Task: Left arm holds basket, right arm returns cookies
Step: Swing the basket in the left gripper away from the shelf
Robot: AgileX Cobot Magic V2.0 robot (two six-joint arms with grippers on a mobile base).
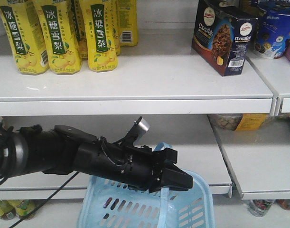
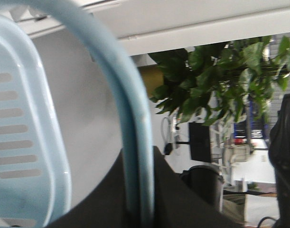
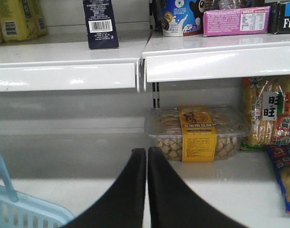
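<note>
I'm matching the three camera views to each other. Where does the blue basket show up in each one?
Front view: basket at bottom centre, under the left hand.
Left wrist view: its slotted wall and handle fill the left half.
Right wrist view: only a corner, bottom left.
Shared landmark: the white shelf edge.

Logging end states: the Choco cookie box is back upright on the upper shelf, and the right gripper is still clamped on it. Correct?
Not quite. The cookie box stands upright on the upper shelf, but the right wrist view shows the right gripper shut, empty and well below it.
</note>
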